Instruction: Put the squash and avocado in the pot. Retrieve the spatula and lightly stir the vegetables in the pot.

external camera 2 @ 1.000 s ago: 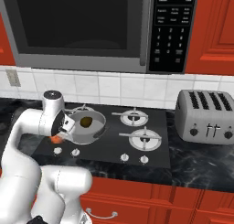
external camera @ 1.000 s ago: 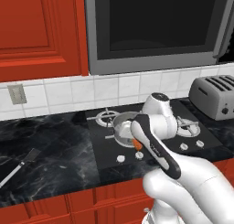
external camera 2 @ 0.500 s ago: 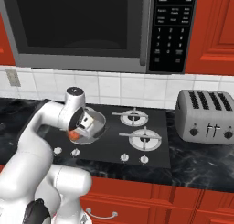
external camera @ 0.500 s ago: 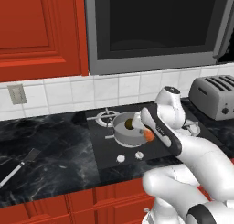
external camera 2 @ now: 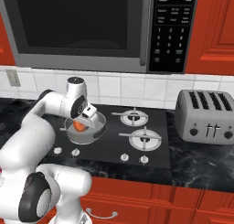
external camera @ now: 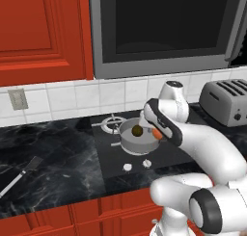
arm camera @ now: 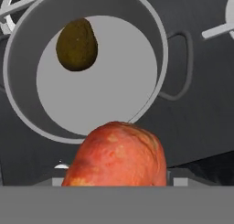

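One vegetable, the avocado (arm camera: 77,45), lies in the pot (arm camera: 27,113); the tool (external camera 2: 85,120), closed on the squash (arm camera: 116,154) above the near rim, should centre before releasing.

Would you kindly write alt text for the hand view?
An orange-red squash is held close to the camera, above the near rim of a round grey pot. Inside the pot lies a dark olive avocado.

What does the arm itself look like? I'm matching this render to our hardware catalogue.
Smooth, rounded white shells make up the arm, with dark grey to black bands at the joints. A dark panel runs along the wrist link. The gripper is a small white block. No cables are visible.
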